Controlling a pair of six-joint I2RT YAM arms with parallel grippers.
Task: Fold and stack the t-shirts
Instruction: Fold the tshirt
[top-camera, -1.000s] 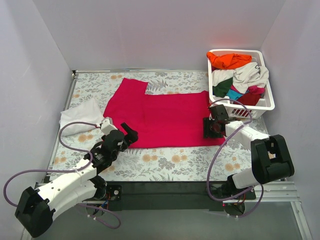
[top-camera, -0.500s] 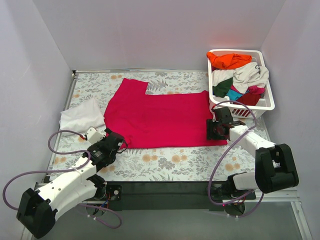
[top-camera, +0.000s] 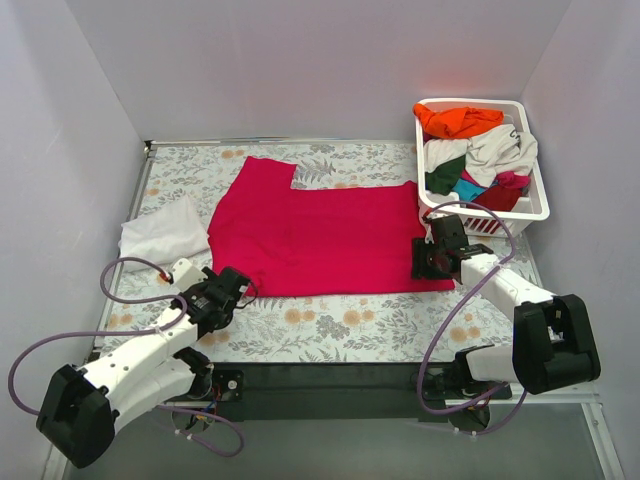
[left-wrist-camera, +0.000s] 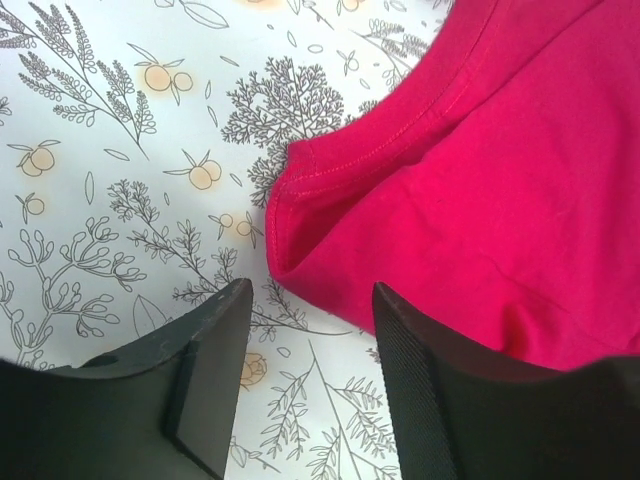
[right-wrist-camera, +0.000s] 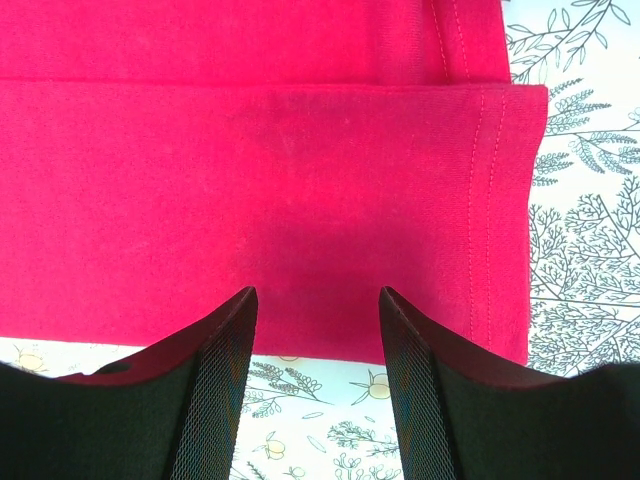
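Just ahead of the left gripper's (left-wrist-camera: 310, 292) half-open, empty jaws lies the crimson t-shirt's (left-wrist-camera: 480, 170) near-left corner. Over the near edge by the right-hand hem, the right gripper (right-wrist-camera: 317, 295) is likewise open and empty. Shirt lies flat on the patterned table (top-camera: 330, 325), long axis left to right, spanning both arms; each arm is nearest its own corner. Judgement: a paired pinch of the near edge comes next

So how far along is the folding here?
Early. A white t-shirt lies aside, left, loosely folded at best. In hand: the crimson t-shirt lies flat, left gripper and right gripper open at its near corners. Left: shirts piled in the basket; no stack yet.
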